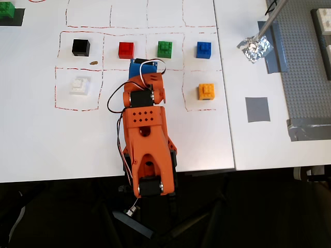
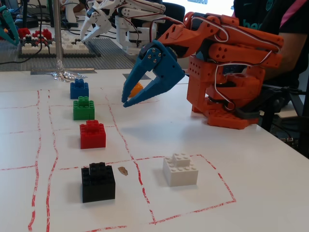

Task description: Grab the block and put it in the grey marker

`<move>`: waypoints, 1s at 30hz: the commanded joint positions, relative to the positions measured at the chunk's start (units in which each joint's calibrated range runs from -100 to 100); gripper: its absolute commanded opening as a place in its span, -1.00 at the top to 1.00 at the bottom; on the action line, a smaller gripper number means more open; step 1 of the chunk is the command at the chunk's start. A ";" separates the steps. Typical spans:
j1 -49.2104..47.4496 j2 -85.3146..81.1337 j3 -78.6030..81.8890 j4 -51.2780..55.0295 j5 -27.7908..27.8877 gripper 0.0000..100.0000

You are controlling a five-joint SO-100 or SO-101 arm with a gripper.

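Nearest the fixed camera sits a black cube (image 2: 98, 182) – beyond it the blue gripper (image 2: 127, 99) hangs above the table, fingers spread, empty; farther back the block (image 1: 206, 91) rests near the grey marker (image 1: 257, 109), apart

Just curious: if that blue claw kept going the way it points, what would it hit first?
The gripper slants down, so probably the bare table near the gap between red block and green block; depth is unclear.
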 commanded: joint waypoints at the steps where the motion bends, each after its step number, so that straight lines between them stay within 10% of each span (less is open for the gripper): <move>1: 0.96 -0.86 0.90 -0.42 -0.63 1.00; 30: -0.18 -0.86 0.90 -0.42 0.24 1.00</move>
